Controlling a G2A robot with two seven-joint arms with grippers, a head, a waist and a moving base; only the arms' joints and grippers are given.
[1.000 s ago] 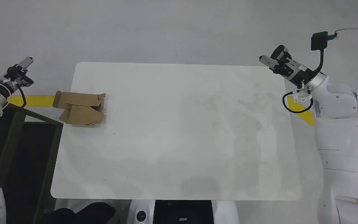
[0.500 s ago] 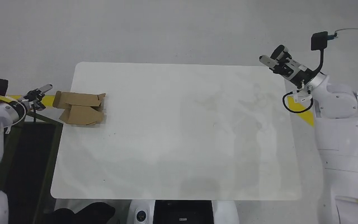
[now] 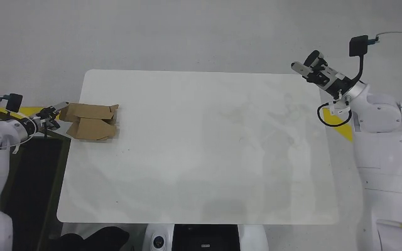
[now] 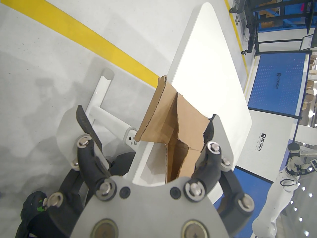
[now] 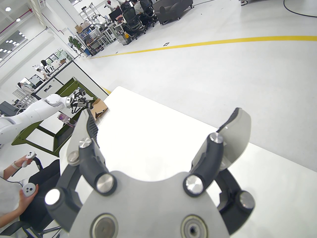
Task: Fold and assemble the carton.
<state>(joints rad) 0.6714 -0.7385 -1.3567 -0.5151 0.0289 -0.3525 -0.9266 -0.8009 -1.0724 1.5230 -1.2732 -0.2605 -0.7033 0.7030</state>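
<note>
Opened-up carton (image 3: 92, 121) is lying at the left edge of the white table (image 3: 207, 144), poking off a bit. Left gripper (image 4: 146, 116) is hovering spread wide at that overhanging end, not clamping. Right gripper (image 5: 161, 117) is hanging open by the far-right corner.

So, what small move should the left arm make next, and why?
Probably close the left gripper on the carton. Its jaws stand open, and the opened carton's edge, which overhangs the side of the table, seems to lie only at their tips, well short of the palm, so nothing is gripped yet. The right gripper is open at the opposite corner, too far away to help.
</note>
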